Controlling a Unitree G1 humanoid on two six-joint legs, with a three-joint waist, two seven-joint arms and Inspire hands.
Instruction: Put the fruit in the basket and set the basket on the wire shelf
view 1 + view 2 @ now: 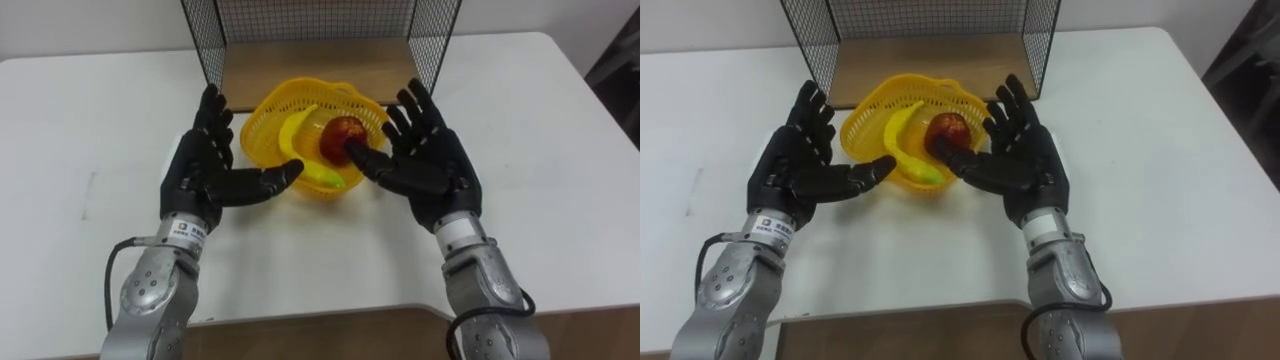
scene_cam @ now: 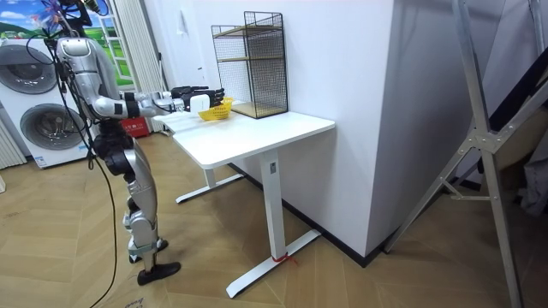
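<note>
A yellow plastic basket stands on the white table just in front of the wire shelf. Inside it lie a yellow banana and a red apple. My left hand is open at the basket's left side, thumb stretched toward its near rim. My right hand is open at the basket's right side, thumb reaching in by the apple. In the room view I stand at the table's long front side with both arms stretched to the basket.
The wire shelf has black mesh walls and a wooden bottom board, open toward me. The white table has free room left and right of my hands. Its front edge runs near my forearms. Washing machines stand behind me.
</note>
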